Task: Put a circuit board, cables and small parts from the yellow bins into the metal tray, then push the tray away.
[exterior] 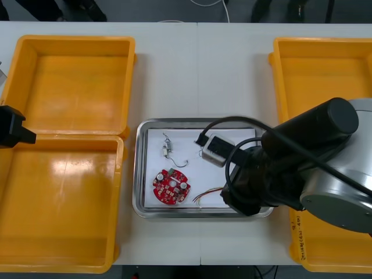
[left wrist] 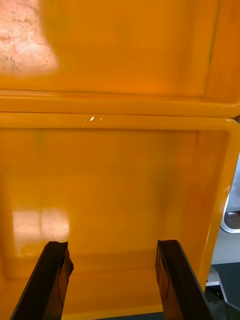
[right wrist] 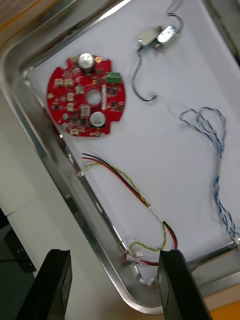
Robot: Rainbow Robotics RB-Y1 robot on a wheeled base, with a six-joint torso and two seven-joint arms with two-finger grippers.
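Our right gripper (right wrist: 114,257), fingers apart, hangs over the metal tray (exterior: 139,174) at frame centre; the circuit board (exterior: 171,186) lies in its lower left. Our left gripper (left wrist: 112,247), also spread, idles over yellow bins (exterior: 70,197).

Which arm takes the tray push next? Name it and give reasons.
Right. The right tool hangs open over the near rim of the metal tray; the left tool is off over the left yellow bins, apart from the tray.
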